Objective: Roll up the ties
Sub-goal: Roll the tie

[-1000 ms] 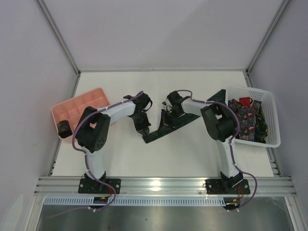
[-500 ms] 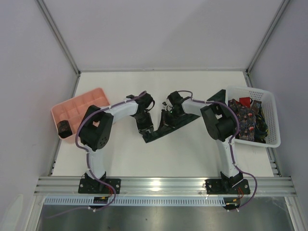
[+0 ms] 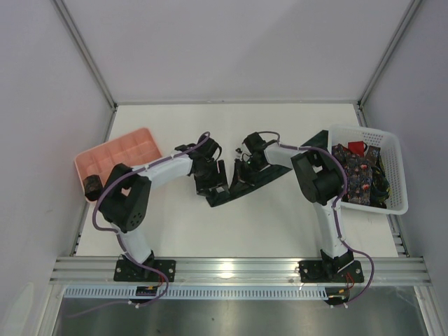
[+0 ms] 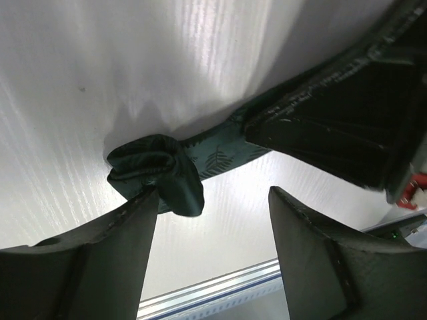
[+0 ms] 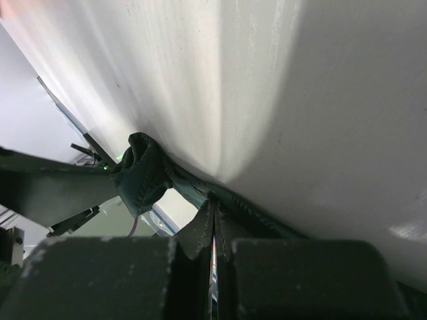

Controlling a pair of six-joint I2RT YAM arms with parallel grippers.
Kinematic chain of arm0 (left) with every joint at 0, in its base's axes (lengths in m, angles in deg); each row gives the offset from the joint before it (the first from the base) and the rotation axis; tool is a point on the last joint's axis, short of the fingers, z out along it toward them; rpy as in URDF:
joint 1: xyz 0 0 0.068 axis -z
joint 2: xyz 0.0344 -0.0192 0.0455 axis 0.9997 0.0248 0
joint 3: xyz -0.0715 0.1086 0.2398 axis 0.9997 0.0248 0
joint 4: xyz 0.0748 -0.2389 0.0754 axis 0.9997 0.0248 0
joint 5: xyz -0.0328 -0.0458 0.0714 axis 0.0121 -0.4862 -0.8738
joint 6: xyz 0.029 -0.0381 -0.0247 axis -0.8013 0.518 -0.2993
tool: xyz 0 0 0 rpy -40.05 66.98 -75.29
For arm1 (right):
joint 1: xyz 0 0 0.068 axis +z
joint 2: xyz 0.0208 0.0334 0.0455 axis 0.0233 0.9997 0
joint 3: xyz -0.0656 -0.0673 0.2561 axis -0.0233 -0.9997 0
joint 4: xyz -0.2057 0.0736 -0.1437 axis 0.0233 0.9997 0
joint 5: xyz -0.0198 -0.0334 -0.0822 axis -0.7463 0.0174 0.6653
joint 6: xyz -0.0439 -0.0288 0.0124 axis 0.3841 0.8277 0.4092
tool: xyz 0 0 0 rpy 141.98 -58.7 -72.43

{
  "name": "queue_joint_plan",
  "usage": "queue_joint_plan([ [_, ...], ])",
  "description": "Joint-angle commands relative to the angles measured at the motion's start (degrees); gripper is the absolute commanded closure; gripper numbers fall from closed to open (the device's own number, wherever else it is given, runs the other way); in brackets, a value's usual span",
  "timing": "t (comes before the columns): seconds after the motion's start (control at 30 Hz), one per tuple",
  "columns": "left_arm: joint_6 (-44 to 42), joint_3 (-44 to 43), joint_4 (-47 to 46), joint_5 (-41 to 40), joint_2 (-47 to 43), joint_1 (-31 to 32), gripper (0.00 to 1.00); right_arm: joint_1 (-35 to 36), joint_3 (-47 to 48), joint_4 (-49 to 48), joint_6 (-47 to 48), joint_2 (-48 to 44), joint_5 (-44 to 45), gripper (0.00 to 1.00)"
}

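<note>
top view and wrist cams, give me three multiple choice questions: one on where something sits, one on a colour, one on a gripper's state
1. Where does the red fabric tie lie?
A) in the pink compartment tray
B) in the white lattice plastic basket
C) on the table between the arms

2. What colour is the long fabric tie laid out between the two grippers?
A) white
B) red
C) dark green

3. How does the left gripper stand beside that tie's rolled end?
A) open
B) shut on the roll
C) out of view

Answers: B, the red patch shows among the cloth inside the basket; C, the left wrist view shows dark green cloth with a leaf pattern; A, its fingers stand well apart, with the roll next to one of them.
</note>
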Motion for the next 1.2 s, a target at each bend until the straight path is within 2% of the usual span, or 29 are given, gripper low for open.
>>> queue_joint_plan([
  [0.0, -2.13, 1.06, -4.80, 0.03, -4.47, 0.45, 0.27, -0.37, 1.18, 1.82, 2.73, 2.57, 4.09, 0.99],
  [0.43, -1.96, 0.62, -9.98, 5.39, -0.35, 0.71, 0.32, -0.64, 1.53, 1.99, 2.12, 2.48, 3.56, 0.99],
  [0.7, -2.48, 1.14, -10.51, 5.56, 0.18, 0.62, 0.32, -0.99, 1.97, 2.34, 1.94, 2.13, 3.21, 0.99],
  [1.17, -5.82, 0.17, -9.90, 3.81, -11.50, -0.25, 0.26, -1.43, 6.72, 5.42, 5.54, 1.34, 1.10, 0.93],
])
